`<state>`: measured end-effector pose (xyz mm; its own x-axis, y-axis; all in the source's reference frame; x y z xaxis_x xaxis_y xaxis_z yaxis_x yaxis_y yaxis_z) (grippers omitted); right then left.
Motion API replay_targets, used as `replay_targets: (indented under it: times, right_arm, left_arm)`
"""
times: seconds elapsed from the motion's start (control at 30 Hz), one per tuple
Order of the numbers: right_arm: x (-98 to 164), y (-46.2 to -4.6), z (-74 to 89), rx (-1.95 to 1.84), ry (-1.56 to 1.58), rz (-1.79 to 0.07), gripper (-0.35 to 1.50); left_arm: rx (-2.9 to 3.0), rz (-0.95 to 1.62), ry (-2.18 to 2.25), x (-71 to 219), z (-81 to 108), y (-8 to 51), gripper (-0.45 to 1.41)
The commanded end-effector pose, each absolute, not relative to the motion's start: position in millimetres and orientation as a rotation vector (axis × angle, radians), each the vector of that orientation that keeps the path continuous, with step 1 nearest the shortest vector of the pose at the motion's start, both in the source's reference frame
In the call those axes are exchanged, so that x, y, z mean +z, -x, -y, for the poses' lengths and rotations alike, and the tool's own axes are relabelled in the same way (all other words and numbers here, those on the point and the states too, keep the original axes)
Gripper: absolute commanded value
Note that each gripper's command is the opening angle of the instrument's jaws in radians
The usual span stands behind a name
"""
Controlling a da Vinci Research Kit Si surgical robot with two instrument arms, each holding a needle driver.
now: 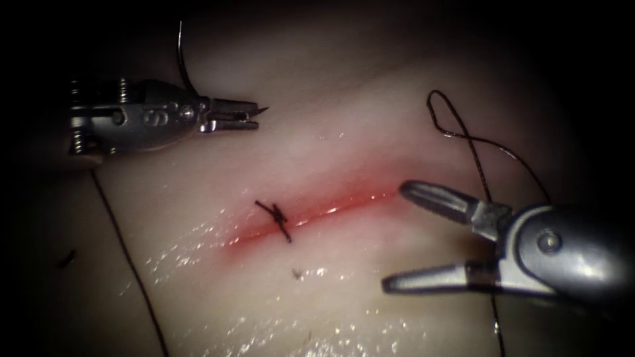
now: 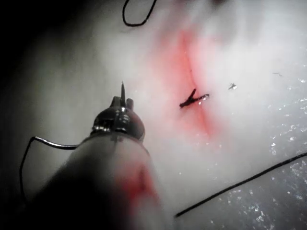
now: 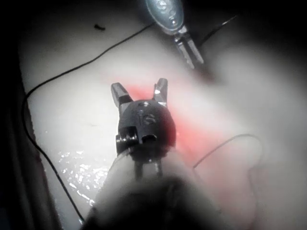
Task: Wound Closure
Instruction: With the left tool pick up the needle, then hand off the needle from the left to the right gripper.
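The cut (image 1: 331, 208) runs as a red line across the pale tissue (image 1: 370, 99), with one knotted stitch (image 1: 278, 219) (image 2: 193, 100) near its left end. My left tool (image 1: 239, 116) (image 2: 122, 99) hovers up and left of the cut, shut on the curved needle (image 1: 184, 63) close to its point. The sharp tip pokes out past the jaws and the body arcs up behind the tool, free of the tissue. My right tool (image 1: 395, 237) (image 3: 139, 91) sits at the cut's right end, jaws wide open and holding nothing.
Dark thread (image 1: 129, 258) (image 2: 240, 184) trails down the tissue on the left, and a thread loop (image 1: 446, 122) lies behind the right tool. Small cut ends (image 1: 297, 272) rest below the stitch. Wet glints (image 1: 264, 330) cover the near tissue.
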<state>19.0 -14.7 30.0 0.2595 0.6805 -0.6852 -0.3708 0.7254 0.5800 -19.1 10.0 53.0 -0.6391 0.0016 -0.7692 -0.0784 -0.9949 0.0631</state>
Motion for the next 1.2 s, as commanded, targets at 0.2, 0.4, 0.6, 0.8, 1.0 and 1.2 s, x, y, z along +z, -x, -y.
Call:
replay_targets:
  times: [0.2,0.4,0.6,0.8,1.0,1.2]
  right_arm:
    - [33.0,-17.8,13.1,0.843,-0.482,-1.196,-0.10]
    - [34.2,-17.4,11.2,0.874,-0.630,-1.324,0.88]
    - [35.5,-18.7,9.2,0.898,-0.761,-1.421,1.04]
    - [37.2,-21.2,8.3,1.039,-0.875,-1.385,1.13]
    - [38.0,-23.9,8.3,1.144,-0.930,-1.362,1.11]
    - [38.1,-26.0,8.1,1.186,-0.912,-1.346,1.11]
  left_arm:
    - [2.791,-0.244,1.627,50.8,-8.7,19.9,-0.45]
    - [2.789,-0.271,1.901,49.5,-6.2,20.4,-0.45]
    - [2.681,-0.373,2.197,48.3,-4.4,21.4,-0.45]
    - [2.572,-0.615,2.283,46.6,-3.4,21.9,-0.45]
    - [2.603,-0.726,2.299,45.3,-3.0,22.5,-0.45]
    - [2.613,-0.760,2.292,44.7,-2.7,23.5,-0.45]
